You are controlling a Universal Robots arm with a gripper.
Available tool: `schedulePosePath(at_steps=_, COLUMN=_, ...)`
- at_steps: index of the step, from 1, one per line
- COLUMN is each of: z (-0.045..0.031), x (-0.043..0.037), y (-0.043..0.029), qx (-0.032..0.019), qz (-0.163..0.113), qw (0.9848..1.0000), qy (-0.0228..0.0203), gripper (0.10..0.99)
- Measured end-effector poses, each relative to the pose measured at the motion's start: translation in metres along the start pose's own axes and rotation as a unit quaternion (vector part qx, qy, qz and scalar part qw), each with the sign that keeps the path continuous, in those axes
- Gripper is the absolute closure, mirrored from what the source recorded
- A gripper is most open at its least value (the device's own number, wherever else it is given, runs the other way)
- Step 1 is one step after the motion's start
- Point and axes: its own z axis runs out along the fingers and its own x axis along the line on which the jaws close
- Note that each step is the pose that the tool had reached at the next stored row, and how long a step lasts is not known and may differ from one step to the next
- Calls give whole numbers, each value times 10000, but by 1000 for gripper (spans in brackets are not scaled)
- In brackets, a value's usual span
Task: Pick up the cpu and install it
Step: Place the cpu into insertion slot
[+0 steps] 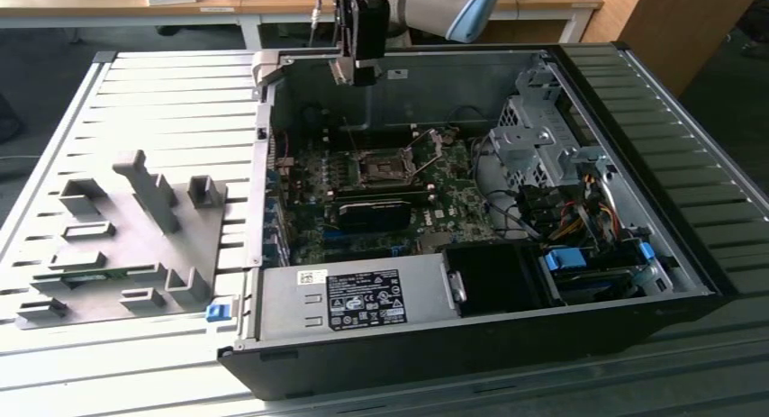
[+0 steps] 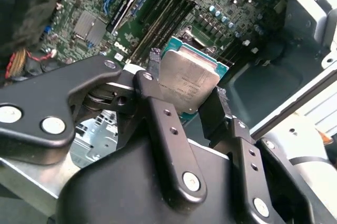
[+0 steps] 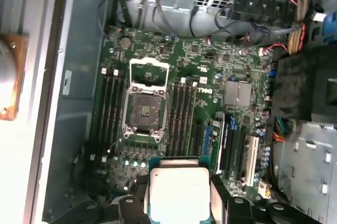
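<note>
Worktop (image 1: 157,102): pale grey ribbed metal slats carrying all the items below.

1. End effector (image 1: 358,71): black, two-fingered, hanging over the far edge of the case in the exterior view. Closed narrowly around item 2, with one finger on each of two opposite edges. Fingers (image 2: 158,108) are black bars with round fasteners.
2. Cpu (image 2: 189,79): flat square chip with a silver-grey metal lid and a green border. Clamped between the fingers and held in the air above the motherboard, apart from the socket.
3. Socket (image 3: 143,109): dark square recess on the board, unoccupied. Its metal load frame (image 3: 149,71) is swung open beside it.
4. Memory slots (image 3: 108,113): long black rows flanking the socket on both sides.
5. Motherboard (image 3: 210,76): green, lying flat in the case floor.
6. Computer case (image 1: 625,93): black tower lying on its side with the side panel off.
7. Drive cage (image 1: 535,138): bare metal, inside the case at the exterior view's right.
8. Power supply (image 1: 348,300): grey labelled box at the near end of the case.
9. Fixture plate (image 1: 121,246): matte grey with raised blocks, on the worktop at the exterior view's left, just beside the case.
</note>
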Motion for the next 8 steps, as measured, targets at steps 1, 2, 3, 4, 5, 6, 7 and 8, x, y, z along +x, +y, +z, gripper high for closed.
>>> schedulePosePath(at_steps=1, z=4, x=0, y=0, qx=2, qz=70, qw=10000, qy=-2, gripper=541)
schedulePosePath(at_steps=2, z=7, x=1, y=0, qx=3, qz=141, qw=9999, qy=-5, gripper=541)
schedulePosePath(at_steps=3, z=9, x=2, y=0, qx=6, qz=208, qw=9998, qy=-8, gripper=541)
schedulePosePath(at_steps=4, z=11, x=2, y=0, qx=7, qz=268, qw=9996, qy=-9, gripper=541)
schedulePosePath(at_steps=5, z=13, x=2, y=0, qx=9, qz=317, qw=9995, qy=-11, gripper=541)
schedulePosePath(at_steps=6, z=13, x=3, y=0, qx=11, qz=357, qw=9994, qy=-15, gripper=541)
schedulePosePath(at_steps=7, z=14, x=3, y=0, qx=11, qz=385, qw=9993, qy=-18, gripper=541)
schedulePosePath(at_steps=8, z=16, x=4, y=1, qx=12, qz=410, qw=9992, qy=-21, gripper=541)
